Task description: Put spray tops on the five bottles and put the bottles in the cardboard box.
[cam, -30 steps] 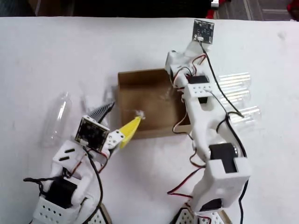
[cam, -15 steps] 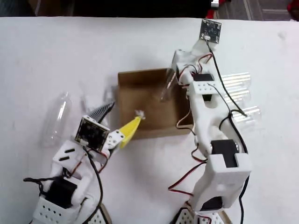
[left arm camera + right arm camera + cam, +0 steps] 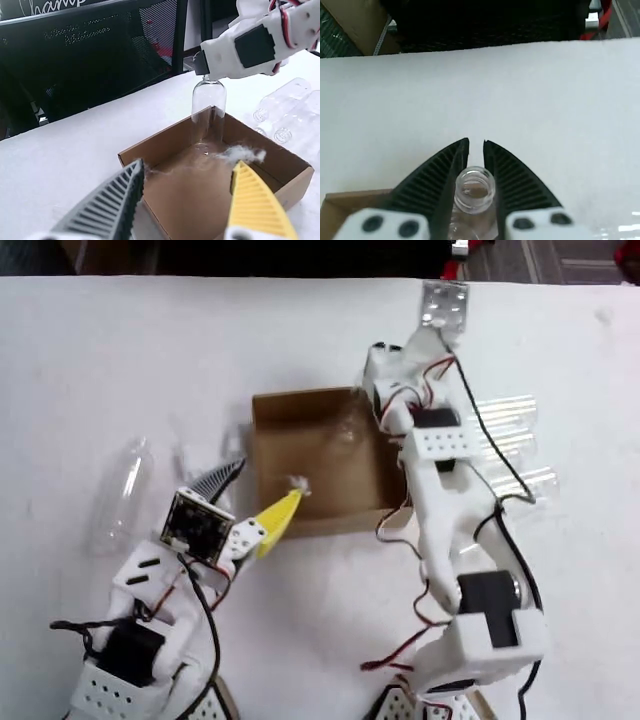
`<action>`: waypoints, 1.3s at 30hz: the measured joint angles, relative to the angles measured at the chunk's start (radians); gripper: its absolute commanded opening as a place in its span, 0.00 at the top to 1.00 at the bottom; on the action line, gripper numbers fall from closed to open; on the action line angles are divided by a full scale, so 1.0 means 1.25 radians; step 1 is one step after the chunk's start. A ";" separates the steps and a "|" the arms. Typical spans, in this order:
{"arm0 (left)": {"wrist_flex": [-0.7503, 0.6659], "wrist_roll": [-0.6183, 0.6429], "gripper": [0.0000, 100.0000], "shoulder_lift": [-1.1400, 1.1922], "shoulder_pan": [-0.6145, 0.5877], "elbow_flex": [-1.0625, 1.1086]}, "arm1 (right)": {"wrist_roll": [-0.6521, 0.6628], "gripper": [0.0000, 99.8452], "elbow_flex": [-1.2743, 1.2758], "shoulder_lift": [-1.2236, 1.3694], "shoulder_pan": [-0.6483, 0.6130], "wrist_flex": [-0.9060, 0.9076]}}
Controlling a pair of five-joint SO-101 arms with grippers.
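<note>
Gripping 1 capless bottle (image 3: 208, 107) by the neck in the right gripper (image 3: 476, 143), long axis vertical, base below inside the far right corner of the cardboard box (image 3: 300, 400); left gripper (image 3: 189, 166) splayed empty, farther off.

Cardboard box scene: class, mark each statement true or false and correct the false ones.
The right gripper is shut on the neck of a clear plastic bottle. True.
That bottle wears a spray top. False: its mouth is open and bare.
The bottle stands upright inside the brown cardboard box. True.
The grey-and-yellow left gripper holds a bottle. False: it is open and empty.
On the white table beside the box lie other clear bottles. True.
</note>
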 measured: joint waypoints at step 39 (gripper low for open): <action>0.000 0.000 0.74 0.000 0.001 0.000 | 0.291 0.98 0.387 -0.006 -0.071 -0.652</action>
